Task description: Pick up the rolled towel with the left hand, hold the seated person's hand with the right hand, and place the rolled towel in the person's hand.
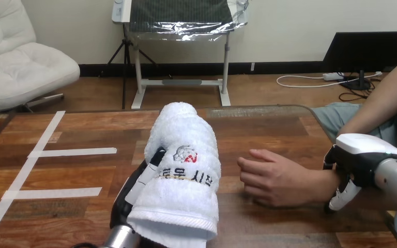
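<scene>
My left hand [142, 180] comes up from the bottom edge, its fingers curled round the left side of the white rolled towel [185, 155]. The towel is lifted off the wooden table [269, 126] with one end pointing away from me. A band with print wraps its middle. The person's hand [274, 178] rests on the table just right of the towel, fingers loosely curled and pointing left, a small gap between them. My right hand [361, 155] sits over the person's wrist, with fingers [341, 197] curled down round its near side.
White tape strips [72, 152] mark lines on the left part of the table. The person's forearm runs from the wrist up to the right edge. The table's far edge lies just beyond the towel's far end.
</scene>
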You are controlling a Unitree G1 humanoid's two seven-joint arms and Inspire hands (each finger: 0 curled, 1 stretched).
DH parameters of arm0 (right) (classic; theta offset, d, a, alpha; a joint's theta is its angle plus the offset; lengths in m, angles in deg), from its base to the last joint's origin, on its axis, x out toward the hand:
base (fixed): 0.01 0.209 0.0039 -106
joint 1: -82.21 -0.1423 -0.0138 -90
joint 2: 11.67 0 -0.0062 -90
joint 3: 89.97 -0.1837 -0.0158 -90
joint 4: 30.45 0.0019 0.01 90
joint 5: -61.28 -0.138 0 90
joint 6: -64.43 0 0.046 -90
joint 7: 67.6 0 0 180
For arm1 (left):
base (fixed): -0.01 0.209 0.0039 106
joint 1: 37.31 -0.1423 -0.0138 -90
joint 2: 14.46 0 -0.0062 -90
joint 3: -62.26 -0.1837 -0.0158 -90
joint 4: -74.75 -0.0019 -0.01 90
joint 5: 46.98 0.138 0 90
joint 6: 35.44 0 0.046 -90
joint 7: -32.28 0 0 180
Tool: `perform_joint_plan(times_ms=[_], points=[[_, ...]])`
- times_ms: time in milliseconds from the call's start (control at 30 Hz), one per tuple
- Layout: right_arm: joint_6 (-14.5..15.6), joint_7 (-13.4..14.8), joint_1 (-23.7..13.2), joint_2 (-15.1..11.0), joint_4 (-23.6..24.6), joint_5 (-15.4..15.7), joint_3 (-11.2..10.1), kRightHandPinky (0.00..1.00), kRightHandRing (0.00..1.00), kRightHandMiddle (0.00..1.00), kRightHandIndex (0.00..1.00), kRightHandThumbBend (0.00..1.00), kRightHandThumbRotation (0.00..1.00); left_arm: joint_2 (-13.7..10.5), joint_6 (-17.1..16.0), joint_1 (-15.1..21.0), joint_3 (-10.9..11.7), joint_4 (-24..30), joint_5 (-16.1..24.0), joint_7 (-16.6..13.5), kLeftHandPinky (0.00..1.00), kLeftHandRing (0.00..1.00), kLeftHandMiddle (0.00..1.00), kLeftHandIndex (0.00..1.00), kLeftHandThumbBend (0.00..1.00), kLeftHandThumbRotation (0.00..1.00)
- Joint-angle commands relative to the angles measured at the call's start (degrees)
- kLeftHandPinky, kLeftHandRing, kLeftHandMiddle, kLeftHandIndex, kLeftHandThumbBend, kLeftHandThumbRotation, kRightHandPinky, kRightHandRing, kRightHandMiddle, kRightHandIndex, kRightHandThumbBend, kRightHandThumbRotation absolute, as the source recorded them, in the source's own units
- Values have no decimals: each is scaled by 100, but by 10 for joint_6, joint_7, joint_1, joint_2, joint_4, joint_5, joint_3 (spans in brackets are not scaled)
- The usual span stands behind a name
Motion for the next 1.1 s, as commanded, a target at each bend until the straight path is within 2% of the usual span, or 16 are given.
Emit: perform_joint_plan(times_ms=[0,400,800,1067], points=[[2,5,-14,-7,22,-9,-20,31,40,49,53,73,0,25,-13,62,10,-3,-7,14,25,34,42,53,59,0],[-2,8,-15,-9,26,-12,-23,31,40,49,53,74,0,22,-28,81,17,-39,8,21,25,34,42,53,60,0],[-13,19,-10,-10,43,-25,-37,32,40,48,53,75,0,16,-39,100,22,-75,18,25,25,34,43,52,62,1],[-29,34,-1,-12,60,-37,-54,31,39,47,52,78,0,14,-42,111,24,-93,31,19,25,34,43,52,62,1]])
